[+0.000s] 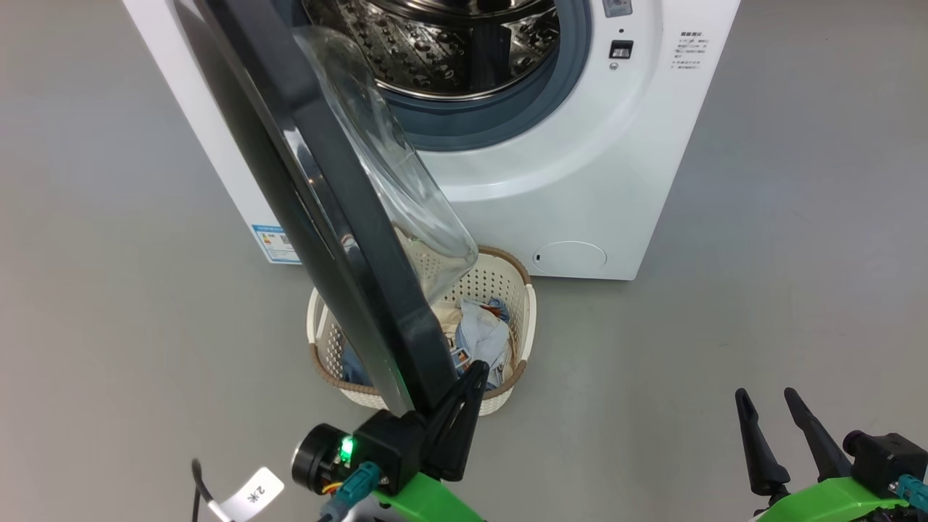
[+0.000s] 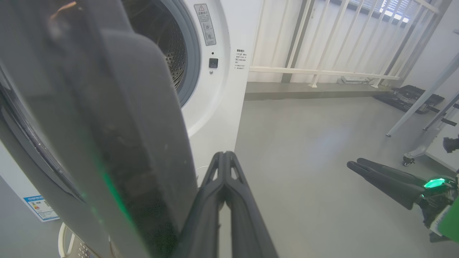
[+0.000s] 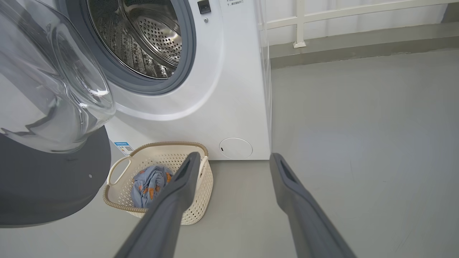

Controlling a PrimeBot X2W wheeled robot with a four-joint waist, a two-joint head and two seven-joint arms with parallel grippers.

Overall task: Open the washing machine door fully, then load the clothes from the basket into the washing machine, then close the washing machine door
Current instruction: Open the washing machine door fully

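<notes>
The big white boxy front-loading washing machine [image 1: 580,181] stands on the grey floor [image 1: 761,290], with its perforated steel drum [image 1: 435,51] and grey-blue gasket [image 1: 507,123] exposed. The large round door [image 1: 341,239] with the wide glossy black rim stands swung out from the machine's left side, nearly edge-on to the head camera, its bulging clear glass bowl [image 1: 391,174] turned toward the opening. The left claw [image 1: 475,373] is clenched, both dark fingers pressed together with nothing between them, and lies against the free edge of the door's rim; the left wrist view shows the shut fingers [image 2: 206,204] just beside that rim. The right claw [image 1: 765,397] is released, jaws spread wide and holding nothing, low at the right and well apart from the machine. The small cream perforated plastic basket [image 1: 496,284] with a brown woven-look rim sits on the floor just before the machine, partly under the door and near the round filter cover [image 1: 569,257]. Soft garments [image 1: 482,337], blue with orange print and cream, lie inside the basket. A blue label [image 1: 274,243] marks the machine's lower left corner.
</notes>
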